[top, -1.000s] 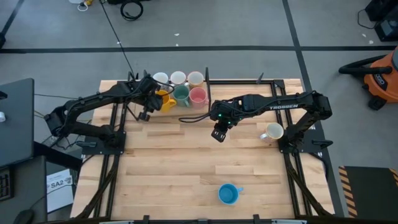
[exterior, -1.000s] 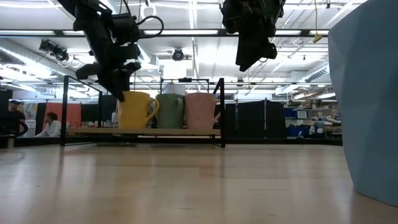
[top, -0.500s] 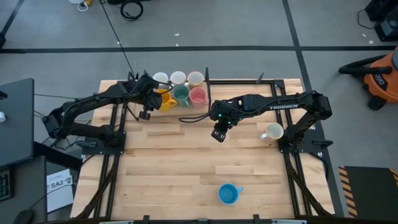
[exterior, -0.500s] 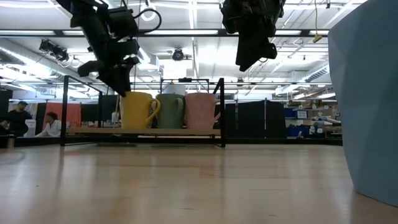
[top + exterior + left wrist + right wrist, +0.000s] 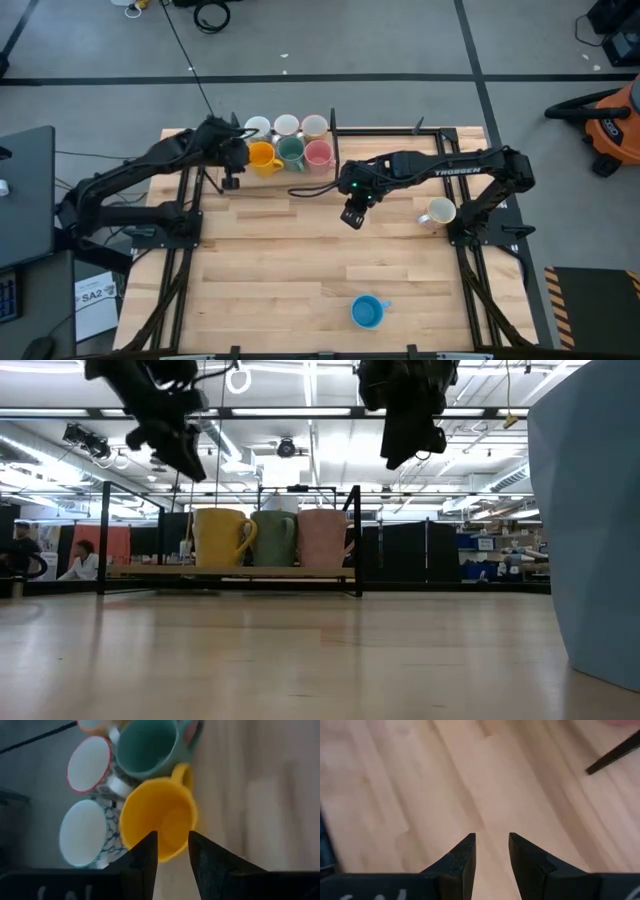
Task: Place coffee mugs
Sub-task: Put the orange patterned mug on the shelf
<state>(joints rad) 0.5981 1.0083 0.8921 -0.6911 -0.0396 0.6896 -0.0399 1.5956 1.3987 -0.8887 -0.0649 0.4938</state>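
Six mugs stand on a black-framed rack [image 5: 335,150] at the table's far edge. Three white ones [image 5: 286,125] are at the back. An orange [image 5: 263,157], a dark green [image 5: 291,152] and a pink [image 5: 318,154] one are in front. My left gripper [image 5: 230,181] hangs open by a narrow gap above the orange mug [image 5: 157,822], clear of it [image 5: 188,460]. My right gripper [image 5: 351,216] hangs open and empty over the table's middle [image 5: 492,837]. A white mug [image 5: 437,211] sits at the right and a light blue mug [image 5: 367,311] near the front edge.
The rack's black uprights [image 5: 358,540] stand beside the pink mug [image 5: 322,538]. The blue mug fills the right side of the low view [image 5: 590,520]. Bare wood lies between the rack and the blue mug [image 5: 300,260]. People sit in the room behind [image 5: 80,560].
My left gripper has risen from the orange mug's rim. The orange mug stays standing on the rack beside the green one.
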